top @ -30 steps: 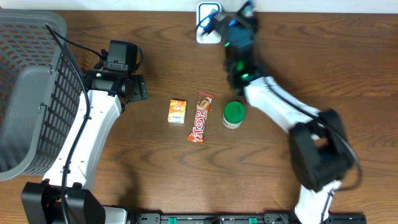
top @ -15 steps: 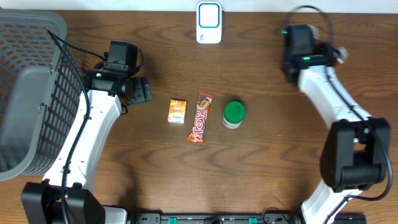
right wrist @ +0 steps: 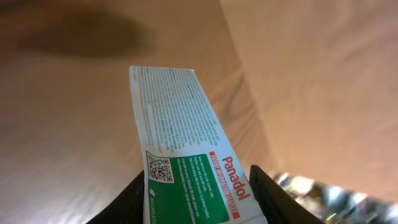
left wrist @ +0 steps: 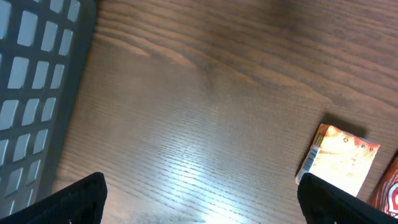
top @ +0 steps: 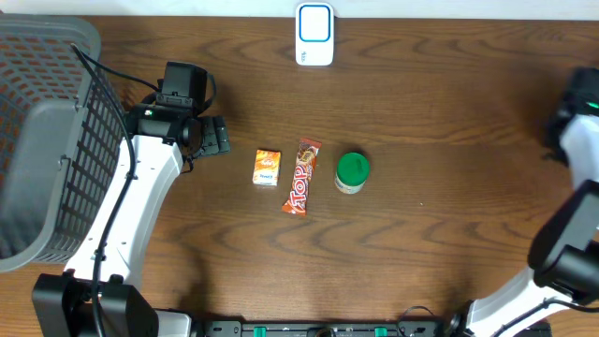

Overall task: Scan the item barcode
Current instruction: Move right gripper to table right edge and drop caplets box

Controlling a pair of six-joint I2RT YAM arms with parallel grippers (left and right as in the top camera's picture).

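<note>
In the right wrist view a white and green Panadol box [right wrist: 177, 124] sticks out from between the black fingers of my right gripper [right wrist: 198, 202], which is shut on it. The printed side with a QR code faces the camera, and no barcode shows. Overhead, only part of the right arm [top: 582, 122] shows, at the far right edge, well away from the white scanner [top: 314, 35] at the back middle. My left gripper [top: 211, 137] stands open over bare wood, left of a small orange box [top: 267, 167]; in its own view, the left gripper [left wrist: 199, 208] holds nothing.
A Top chocolate bar [top: 301, 176] and a green-lidded jar [top: 352, 172] lie in the table's middle, beside the orange box [left wrist: 339, 158]. A grey mesh basket [top: 47, 140] fills the left side. Something shiny like foil [right wrist: 311, 186] lies beyond the right fingers, over a tan surface.
The right arm has swung from the scanner at the back middle to the far right edge, still holding the Panadol box. The left arm has barely moved.
</note>
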